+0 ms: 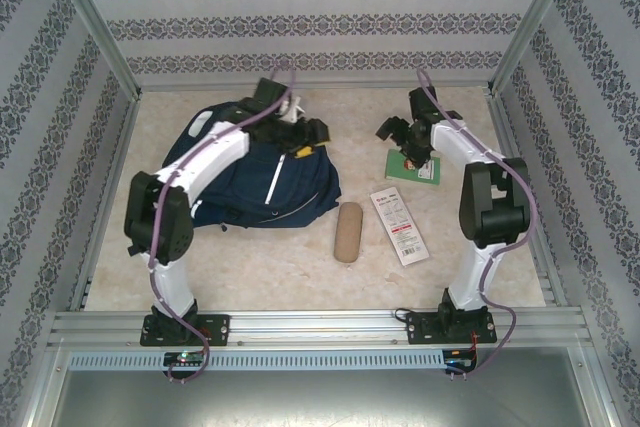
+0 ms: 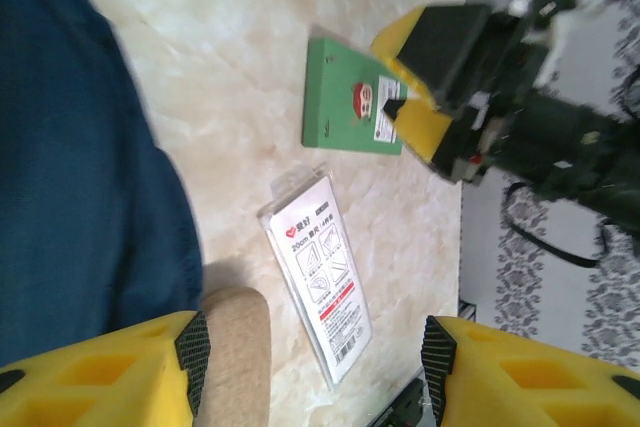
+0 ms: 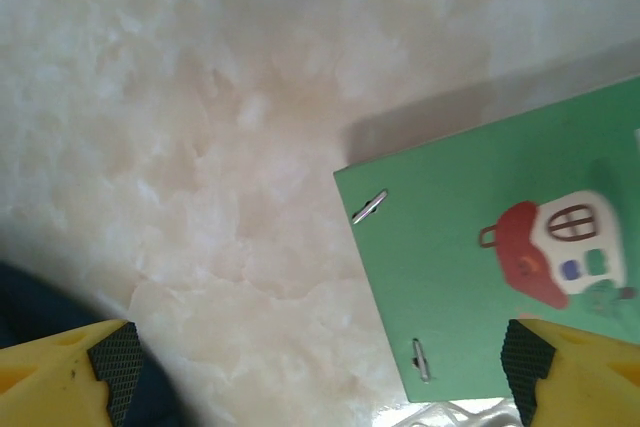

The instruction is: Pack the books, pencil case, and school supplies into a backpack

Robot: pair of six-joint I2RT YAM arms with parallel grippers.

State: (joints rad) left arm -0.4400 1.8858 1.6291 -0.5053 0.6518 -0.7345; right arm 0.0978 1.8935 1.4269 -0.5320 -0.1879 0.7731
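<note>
The backpack [image 1: 250, 182] is lying flat on the surface [image 1: 250, 257], and the loose things are all sitting to its right. The left arm is reaching across the backpack. The left fingers [image 2: 192, 347] are hovering by its upper right edge, spread apart and grasping nothing.

The pencil case [image 1: 348, 232] is lying just beside the backpack's lower right corner, its long side pointing away from the arm bases. The white packet [image 1: 400, 227] is resting farther right of the backpack, past the case and apart from it. The green booklet [image 1: 427, 173] is lying farther right again, level with the backpack's middle and close to the packet's far end.

The right fingers [image 3: 115, 362] are hanging over the booklet, released and standing wide. One pad is sitting over the booklet's corner and the other over bare surface on the backpack's side. They are not touching the booklet.
</note>
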